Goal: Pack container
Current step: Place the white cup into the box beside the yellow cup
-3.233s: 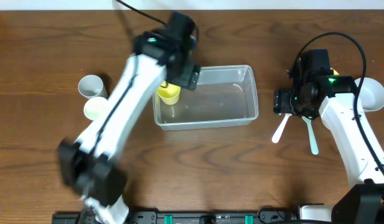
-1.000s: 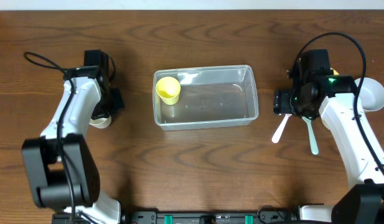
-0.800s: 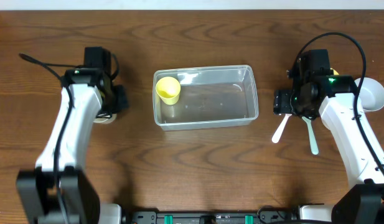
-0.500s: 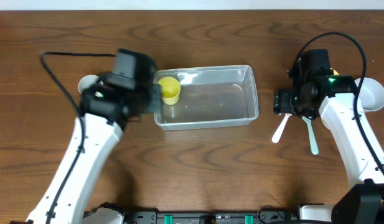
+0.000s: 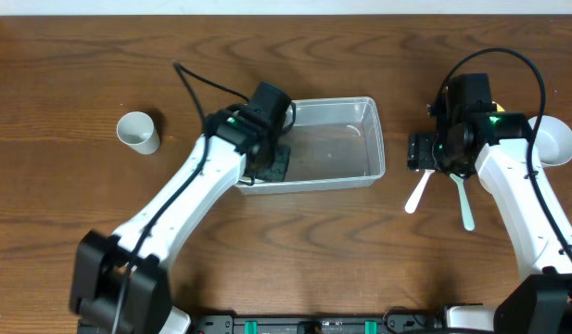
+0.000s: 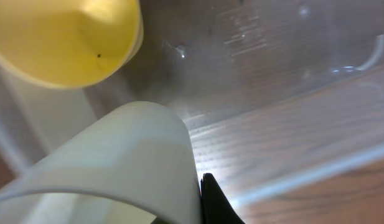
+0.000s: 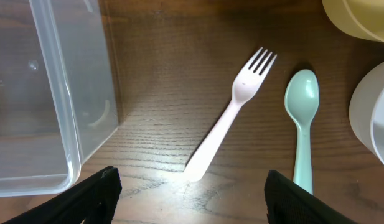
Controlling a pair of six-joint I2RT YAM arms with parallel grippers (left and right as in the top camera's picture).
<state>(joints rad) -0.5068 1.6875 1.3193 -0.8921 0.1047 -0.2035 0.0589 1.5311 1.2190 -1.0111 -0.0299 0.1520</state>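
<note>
- The left gripper (image 5: 274, 160) hangs over the left end of the container (image 5: 336, 147). It appears clamped on a pale cup (image 6: 111, 155) (only one dark finger shows in its wrist view). The free floor lies just below, beside the yellow cup (image 6: 61, 34).
- The container sits mid-table with its long axis running left to right. It is clear and rimmed, and its right part is bare.
- The right gripper (image 7: 190, 180) is spread wide above a fork (image 7: 232, 115), to the right of the container.

A dark brown wood grain is shown across the surface (image 5: 295, 241). The container (image 5: 360, 139) is seen as clear and colourless. One yellow cup (image 6: 61, 37), one cream cup (image 6: 117, 162) and one white cup (image 5: 137, 132) are seen. The fork (image 7: 232, 121) is coloured a pale pinkish white, the spoon (image 7: 302, 124) mint green.
</note>
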